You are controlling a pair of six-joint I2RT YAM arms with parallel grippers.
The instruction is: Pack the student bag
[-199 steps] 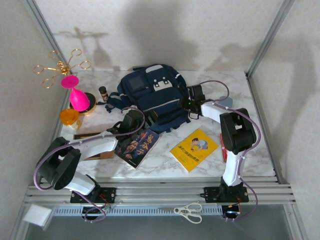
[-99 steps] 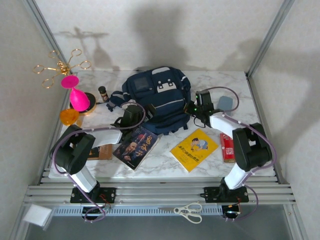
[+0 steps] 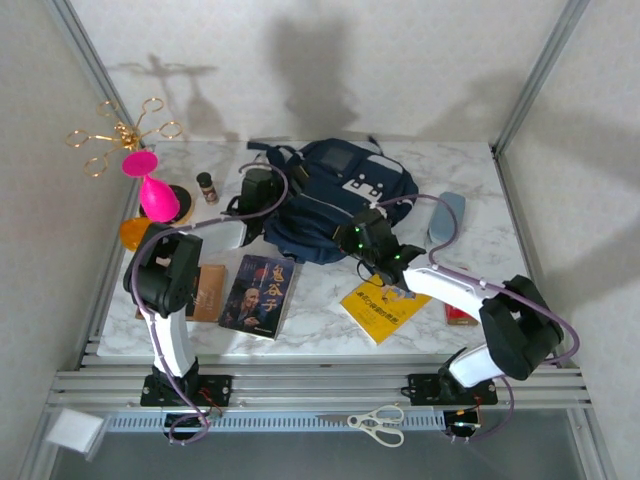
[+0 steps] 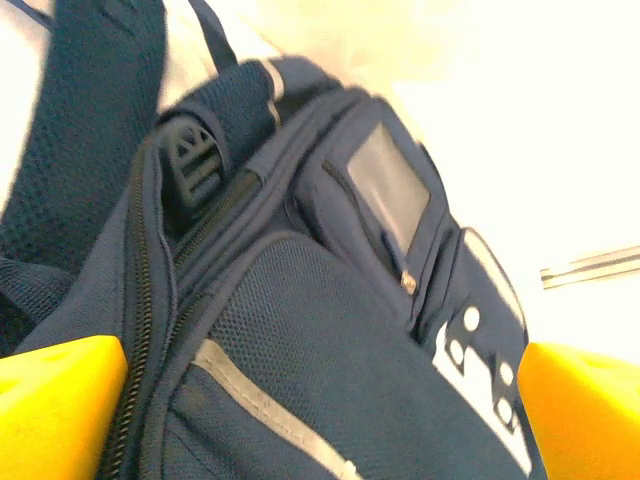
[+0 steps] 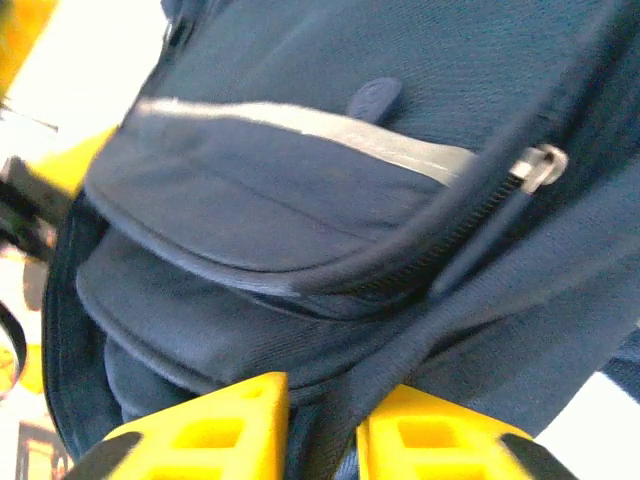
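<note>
Though small, 鬼谷子 on book [image 3: 258, 297] near student bag [image 3: 320, 215]

Left arm [image 3: 176, 345], right arm [image 3: 447, 286]: white shells, bulky black joint housings. A lilac cable [image 3: 148, 243] runs loose along each arm. Black base plates [image 3: 186, 390] at the feet. Two small green lights [image 3: 358, 233] on the right arm's black wrist block. Left fingers [image 4: 55, 405]: plain yellow-orange blocks. Right fingers [image 5: 215, 432]: same yellow, faces moulded with square recesses.
</note>
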